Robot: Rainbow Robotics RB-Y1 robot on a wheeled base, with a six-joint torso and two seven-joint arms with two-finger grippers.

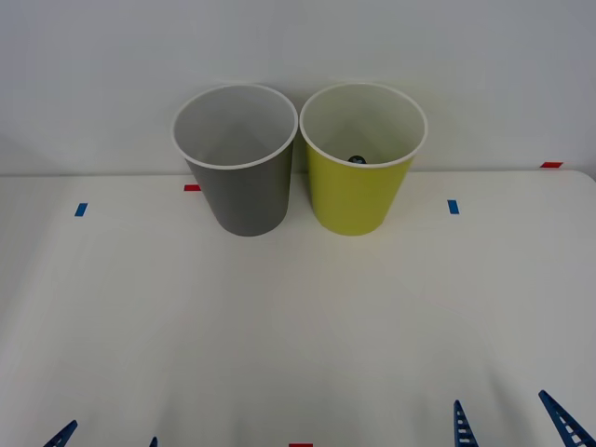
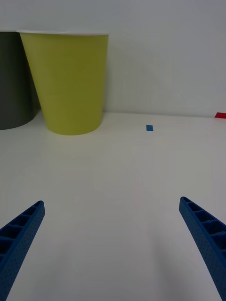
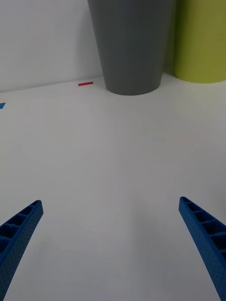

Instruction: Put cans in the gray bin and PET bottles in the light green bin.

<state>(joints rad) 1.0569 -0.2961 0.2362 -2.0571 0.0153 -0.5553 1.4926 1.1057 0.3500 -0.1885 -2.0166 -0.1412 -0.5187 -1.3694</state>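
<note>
Ahead of right gripper (image 1: 512,424): light green bin (image 1: 361,177), upright, well apart.
Right gripper: spread, empty.
Left gripper (image 1: 107,438): spread, empty.
Gray bin (image 1: 237,177): upright, beside green.

Left gripper (image 1: 110,438) and right gripper (image 1: 510,421) are held low at the near edge, fingers spread wide.

Inside the light green bin (image 1: 354,200) you see just a small dark spot (image 1: 357,158) above the near rim; it is too small to identify. Both grippers are cut by the bottom edge: left gripper (image 1: 107,438), right gripper (image 1: 510,417).
</note>
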